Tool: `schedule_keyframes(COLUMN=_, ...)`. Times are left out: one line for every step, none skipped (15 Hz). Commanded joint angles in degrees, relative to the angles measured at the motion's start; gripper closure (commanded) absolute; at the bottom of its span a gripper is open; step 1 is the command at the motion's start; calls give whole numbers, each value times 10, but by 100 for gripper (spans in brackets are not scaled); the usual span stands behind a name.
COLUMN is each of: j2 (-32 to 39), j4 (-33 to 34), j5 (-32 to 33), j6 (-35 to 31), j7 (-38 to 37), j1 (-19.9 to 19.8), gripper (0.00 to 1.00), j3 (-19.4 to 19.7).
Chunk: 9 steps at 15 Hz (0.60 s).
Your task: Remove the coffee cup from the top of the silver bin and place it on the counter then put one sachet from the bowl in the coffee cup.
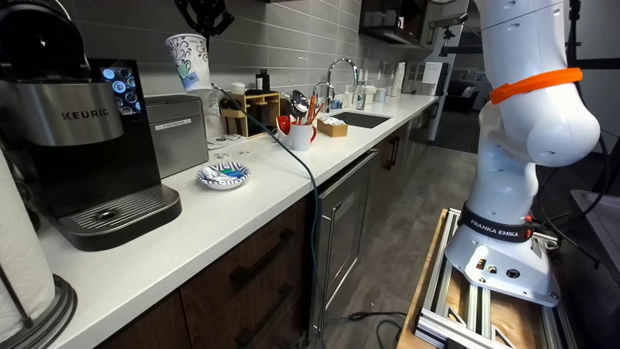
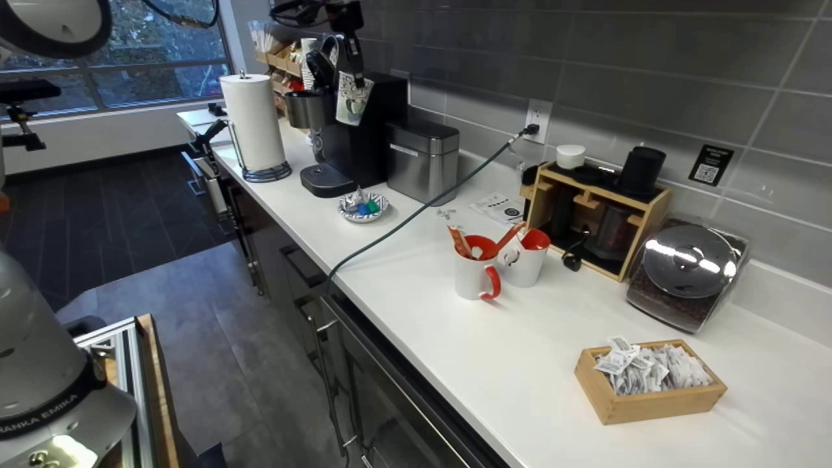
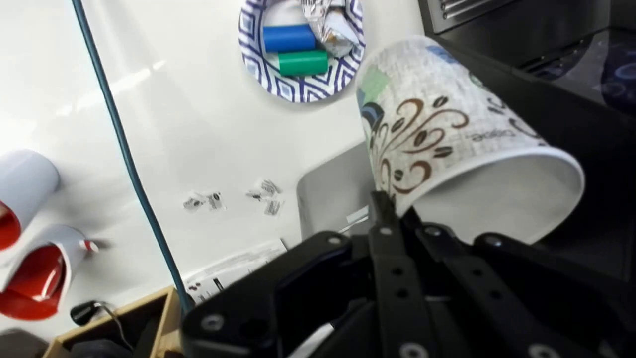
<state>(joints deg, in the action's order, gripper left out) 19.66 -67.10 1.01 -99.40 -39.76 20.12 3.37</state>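
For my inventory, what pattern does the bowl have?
The bowl has blue diamonds and chevrons on white, clearest in the wrist view.

Wrist view: bowl point(image 3: 310, 89) cropped, silver bin point(image 3: 335, 186) partly hidden.

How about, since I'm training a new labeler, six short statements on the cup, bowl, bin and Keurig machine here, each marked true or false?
1. The end effector grips the coffee cup by its rim. True.
2. The coffee cup is upside down. False: its mouth faces up, with the cup tilted.
3. The bowl on the counter holds a blue item and a green item. True.
4. The silver bin stands beside the Keurig machine. True.
5. The coffee cup sits on the counter. False: it is held in the air.
6. The silver bin lies on its side. False: it stands upright.
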Motion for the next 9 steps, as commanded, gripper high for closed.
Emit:
schedule_keyframes(j2=-83, j4=-140, j5=-42, j6=-30, j7=-90, j1=-1, gripper=99, j3=2)
schedule_keyframes(j2=-97, j4=-166, j5=-44, j6=-34, j7=-118, j1=0, gripper=99, j3=5)
schedule_keyframes(j2=-111, j4=-192, j5=-44, j6=-36, j7=-146, j1=2, gripper=99, j3=7)
schedule_keyframes(j2=-126, j4=-219, j5=-39, j6=-40, j7=-175, j1=3, gripper=99, j3=10)
schedule_keyframes(j2=-142, j4=-246, j5=-34, j6=-44, j7=-206, j1=4, gripper=99, j3=12)
schedule_keyframes(j2=-157, j4=-273, j5=-42, j6=-61, j7=-231, j1=2, gripper=99, j3=12)
schedule_keyframes(j2=-102, j4=-184, j5=-25, j6=-19, j7=-186, j1=-36, gripper=99, j3=-31)
schedule_keyframes(j2=-110, j4=-199, j5=-24, j6=-24, j7=-191, j1=-41, gripper=96, j3=-36)
schedule_keyframes(j2=-110, j4=-197, j5=-23, j6=-24, j7=-190, j1=-47, gripper=96, j3=-43)
